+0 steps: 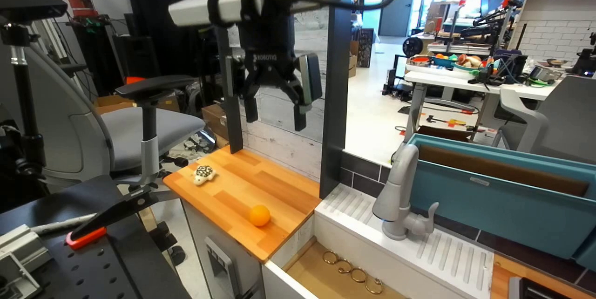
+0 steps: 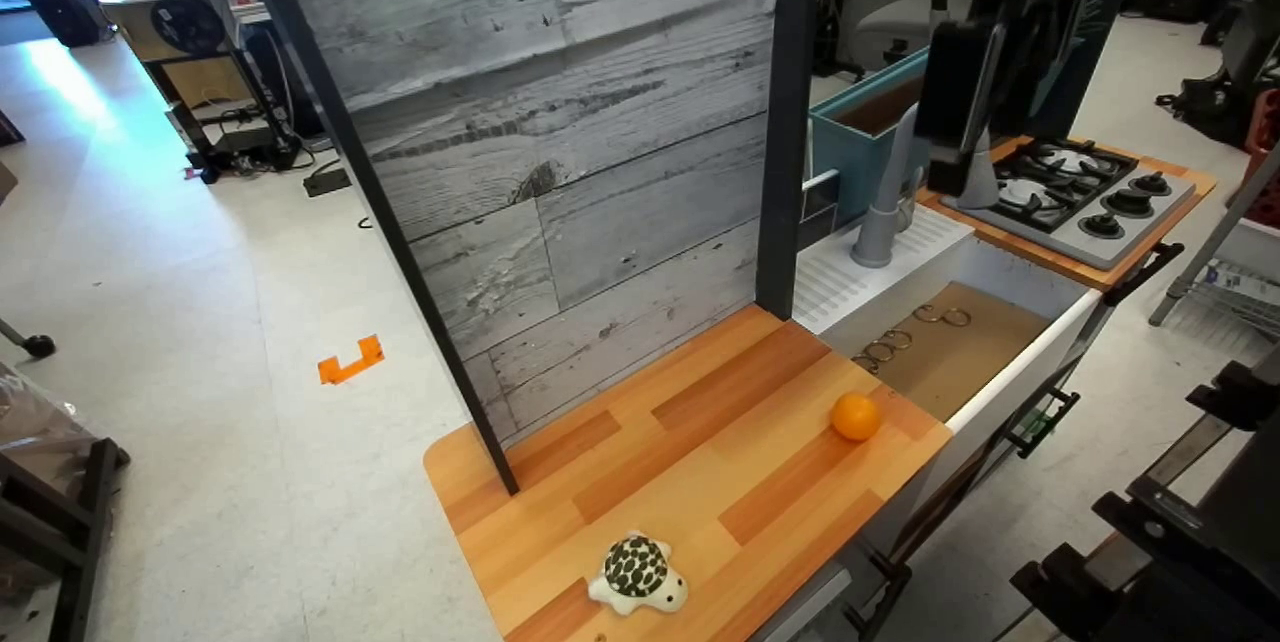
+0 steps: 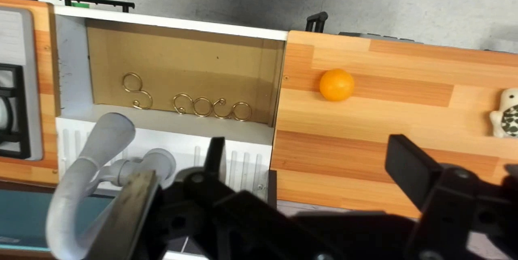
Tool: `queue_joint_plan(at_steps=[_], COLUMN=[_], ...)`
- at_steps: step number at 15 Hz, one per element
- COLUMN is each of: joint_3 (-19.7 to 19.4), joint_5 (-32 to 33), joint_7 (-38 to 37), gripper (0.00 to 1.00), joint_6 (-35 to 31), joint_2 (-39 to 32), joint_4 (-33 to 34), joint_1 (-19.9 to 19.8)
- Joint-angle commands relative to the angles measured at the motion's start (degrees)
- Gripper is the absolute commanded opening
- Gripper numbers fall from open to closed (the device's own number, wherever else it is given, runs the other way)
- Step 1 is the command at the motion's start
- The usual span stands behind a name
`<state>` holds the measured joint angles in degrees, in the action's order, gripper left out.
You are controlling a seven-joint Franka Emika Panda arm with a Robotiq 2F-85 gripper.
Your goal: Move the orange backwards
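Note:
The orange (image 1: 260, 215) is a small, smooth, bright-orange ball resting on the wooden countertop (image 1: 284, 187). It also lies on the countertop in an exterior view (image 2: 856, 417), close to the sink-side edge. In the wrist view the orange (image 3: 336, 85) is above and between the fingertips, apart from them. My gripper (image 1: 275, 117) is open and empty, pointing down, well above the countertop. In the wrist view the gripper (image 3: 305, 150) has its two fingers wide apart with wood, sink ledge and faucet behind. In an exterior view it is partly cut off at the top.
A white turtle figure with dark spots (image 2: 637, 572) sits on the countertop. A sink basin (image 3: 182, 57) with gold wire rings adjoins it. A grey faucet (image 1: 398, 192) rises behind the sink. A wood-look panel (image 2: 600, 152) with dark posts stands along the countertop's rear edge.

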<state>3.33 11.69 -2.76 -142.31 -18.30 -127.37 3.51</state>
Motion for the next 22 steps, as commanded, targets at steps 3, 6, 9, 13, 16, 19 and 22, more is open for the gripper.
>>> queue_joint_plan(at_steps=[3,6,9,13,16,19,22], joint_3=[1.0,1.4,1.2,0.4,-0.1,-0.8,-1.5], joint_5=[-2.7,-4.0,-4.0,-3.6,-3.4,-3.4,-3.6], joint_7=[2.2,2.7,2.1,1.3,1.0,0.5,0.0], gripper=[1.0,1.0,1.0,1.0,1.0,1.0,1.0], joint_6=[-7.5,-10.0,-11.2,-11.7,-11.3,-10.3,-9.3], joint_2=[-10.3,-14.6,-18.5,-23.4,-26.6,-30.2,-33.2], joint_4=[3.3,4.9,6.8,9.6,12.1,15.4,18.3], joint_1=[0.8,1.1,1.8,3.2,4.2,5.1,5.7])
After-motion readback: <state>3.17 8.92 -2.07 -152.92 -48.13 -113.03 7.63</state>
